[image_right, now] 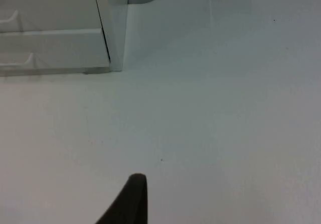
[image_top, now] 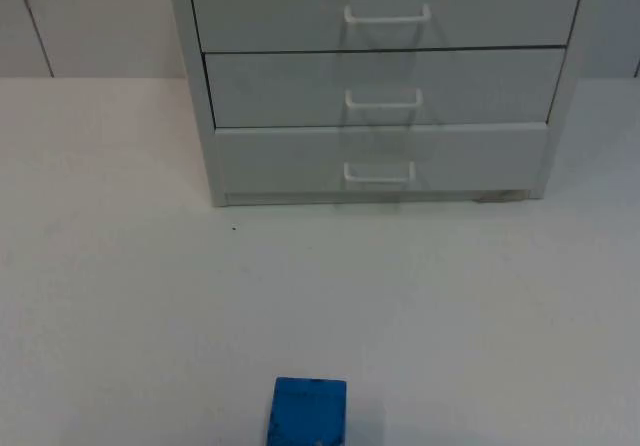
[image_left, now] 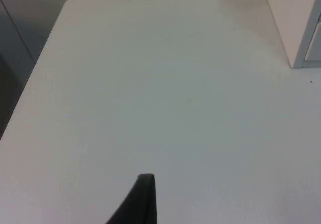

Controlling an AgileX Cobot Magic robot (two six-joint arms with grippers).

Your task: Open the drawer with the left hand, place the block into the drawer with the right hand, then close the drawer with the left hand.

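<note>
White three-drawer cabinet (image_top: 380, 86) top center of top view, all drawers shut; bottom drawer (image_top: 380, 161) with white handle (image_top: 379, 174). Blue block (image_top: 308, 412) at bottom edge center on white table (image_top: 120, 296), well apart from cabinet. Left gripper (image_left: 143, 199) and right gripper (image_right: 131, 199) above bare table, waiting; opening cannot be told, nothing seen held.
</note>
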